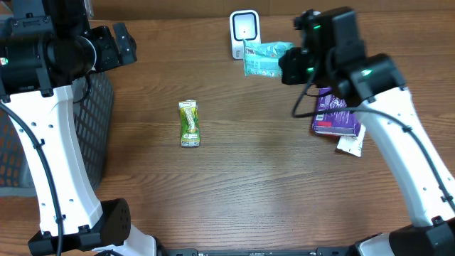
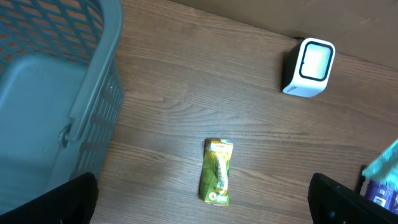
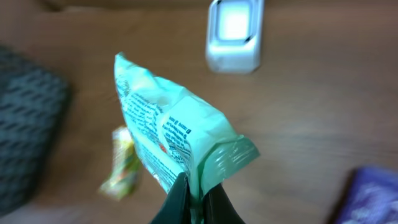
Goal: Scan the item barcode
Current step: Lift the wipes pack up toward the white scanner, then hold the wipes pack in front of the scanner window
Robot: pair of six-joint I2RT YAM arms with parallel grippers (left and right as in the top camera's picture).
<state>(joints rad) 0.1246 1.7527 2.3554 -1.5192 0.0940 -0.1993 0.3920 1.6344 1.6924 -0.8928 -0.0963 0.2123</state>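
Note:
A teal snack packet [image 3: 168, 137] with printed text hangs in the air, pinched at its crimped end by my right gripper [image 3: 194, 199], which is shut on it. In the overhead view the teal packet [image 1: 264, 58] sits just right of the white barcode scanner [image 1: 244, 32], which stands at the table's back edge. The scanner [image 3: 235, 34] shows beyond the packet in the right wrist view. A green packet [image 1: 189, 122] lies flat mid-table. My left gripper [image 1: 117, 46] is up at the far left, open. Its fingers [image 2: 62, 202] frame the green packet [image 2: 216, 171] from well above.
A grey mesh basket [image 1: 96, 121] stands at the left edge, and the basket rim [image 2: 93, 93] shows in the left wrist view. A purple box [image 1: 336, 114] with a white slip under it lies at the right, below my right arm.

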